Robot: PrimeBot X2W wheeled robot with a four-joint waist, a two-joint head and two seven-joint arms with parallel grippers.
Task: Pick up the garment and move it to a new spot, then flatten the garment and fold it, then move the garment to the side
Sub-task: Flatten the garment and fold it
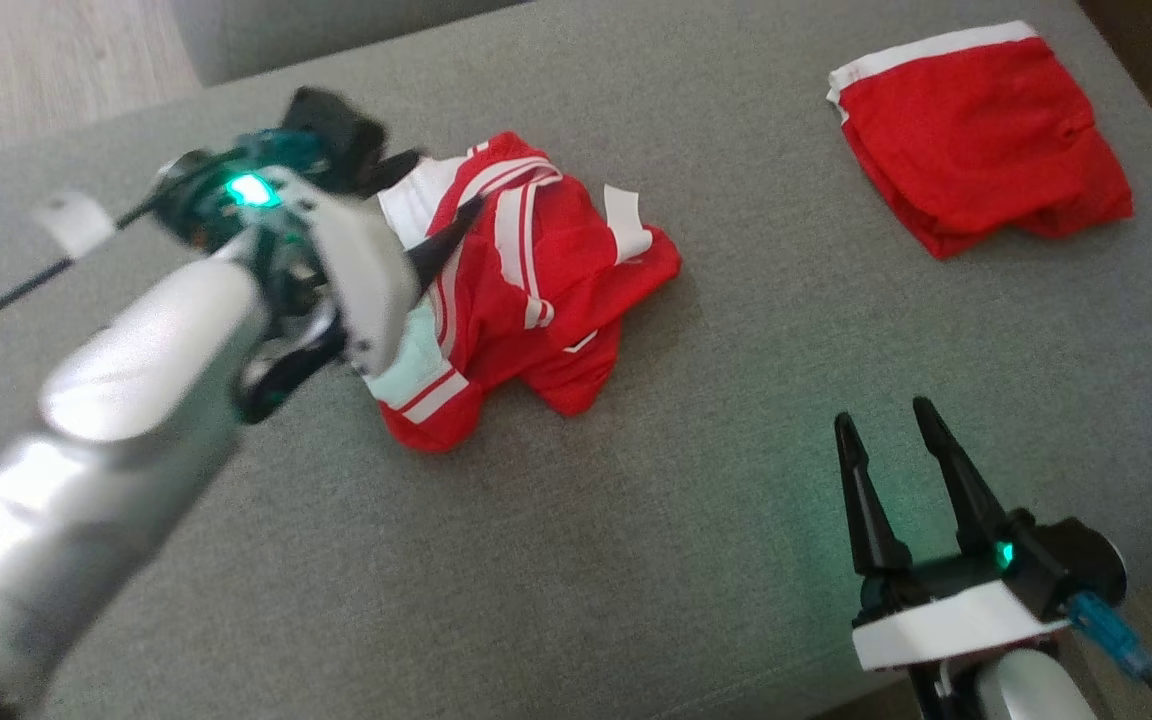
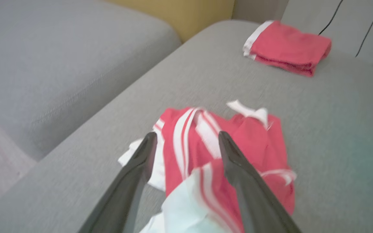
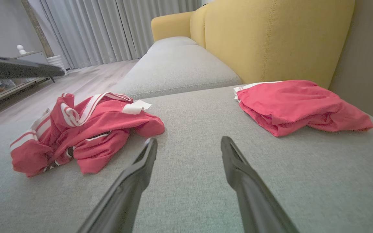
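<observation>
On the head view, my left gripper hangs at the left edge of the crumpled red garment, which lies in a heap with white stripes on the grey sofa cushion, left of centre. The wrist is blurred here, and I can make out one dark finger tip lying over the white-striped part of the cloth. The right gripper sits at the lower right, its two fingers spread in a V over bare cushion, well apart from the heap and touching nothing. A second, folded red garment with a white band rests at the far right of the cushion.

On the left wrist view, the two fingers stand clearly apart, with the striped cloth showing between and below them. I see no fold pinched between them. Whether the tips brush the fabric I cannot tell through the blur.

On the right wrist view, the claw is spread wide and empty, low over the cushion. The heap lies ahead to its left, the folded piece ahead to its right, just before the yellow backrest.
</observation>
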